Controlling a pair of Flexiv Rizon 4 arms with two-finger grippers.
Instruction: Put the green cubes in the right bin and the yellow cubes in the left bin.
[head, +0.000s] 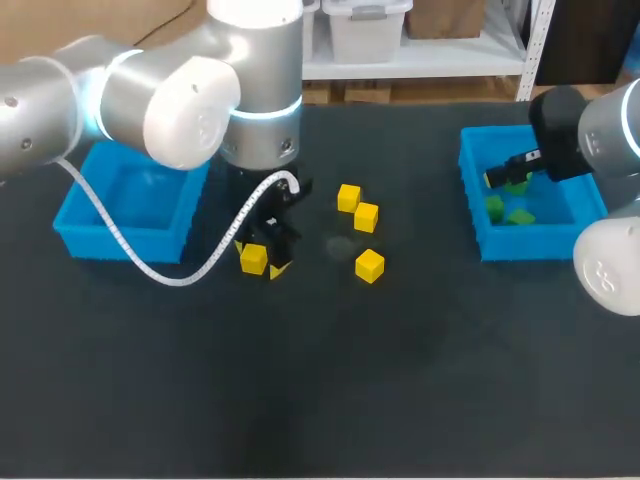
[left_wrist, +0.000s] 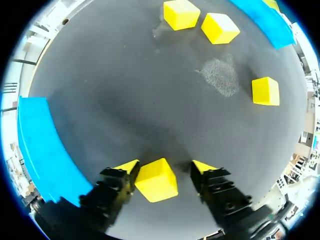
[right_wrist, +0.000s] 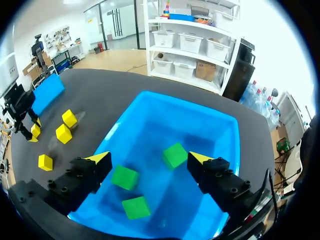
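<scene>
A yellow cube (left_wrist: 156, 180) lies on the dark table between the fingers of my left gripper (left_wrist: 165, 167), which stands open around it; one fingertip (left_wrist: 127, 167) is at the cube's side and the other is a little apart. In the head view this cube (head: 253, 258) and the left gripper (head: 259, 260) are right of the left bin (head: 120, 243). Three more yellow cubes (head: 348, 197) (head: 366, 217) (head: 369, 265) lie mid-table. My right gripper (right_wrist: 150, 159) hangs open and empty over the right bin (right_wrist: 200, 122), which holds three green cubes (right_wrist: 175, 155) (right_wrist: 124, 177) (right_wrist: 136, 207).
The two blue bins stand at the table's left and right sides, with the left bin's wall (left_wrist: 42, 145) close beside my left gripper. The loose yellow cubes (left_wrist: 181, 13) (left_wrist: 220, 27) (left_wrist: 265, 91) lie to the right of the left gripper.
</scene>
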